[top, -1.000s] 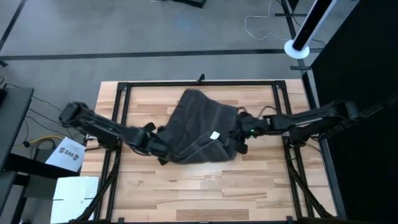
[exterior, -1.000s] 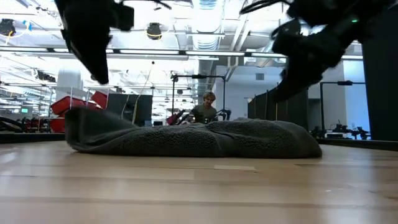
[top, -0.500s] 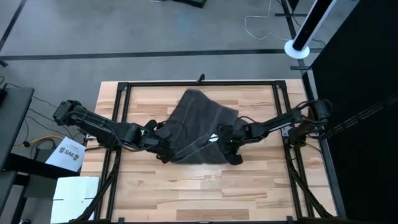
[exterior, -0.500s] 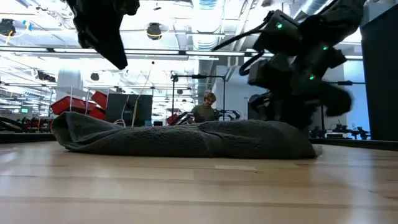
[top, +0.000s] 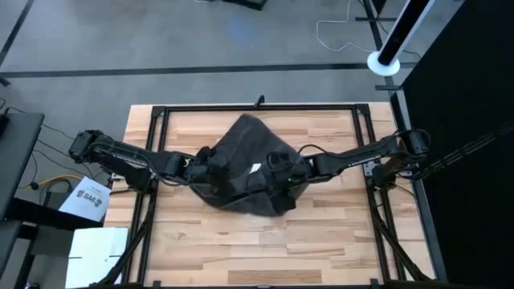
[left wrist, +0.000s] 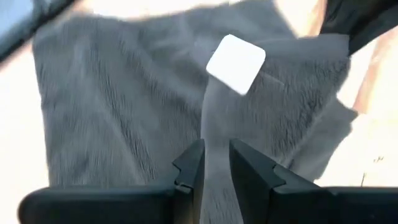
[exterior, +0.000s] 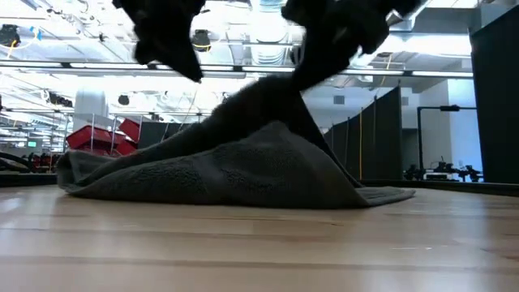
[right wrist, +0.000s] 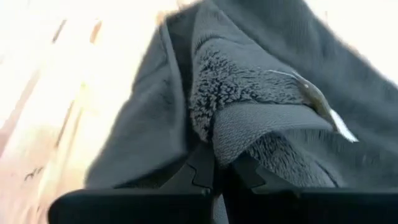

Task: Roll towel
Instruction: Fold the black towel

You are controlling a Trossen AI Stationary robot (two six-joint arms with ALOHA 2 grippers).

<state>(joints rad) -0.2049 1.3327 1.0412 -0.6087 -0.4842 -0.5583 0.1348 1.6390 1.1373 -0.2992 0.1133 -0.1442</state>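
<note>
Pale plank worktop point(top: 321, 241) carries the towel point(top: 245, 172) at its middle, a charcoal terry cloth with a looped pile and a small white tag point(left wrist: 236, 63), pulled up into a tent between both arms. The left end effector point(left wrist: 216, 168) is slightly open and empty above the towel and the right end effector point(right wrist: 221, 171) is clamped on a folded edge. Judging by this, the lift-and-fold start of the roll is in hand, though motion blur hides detail; next both should carry the edge over evenly.
</note>
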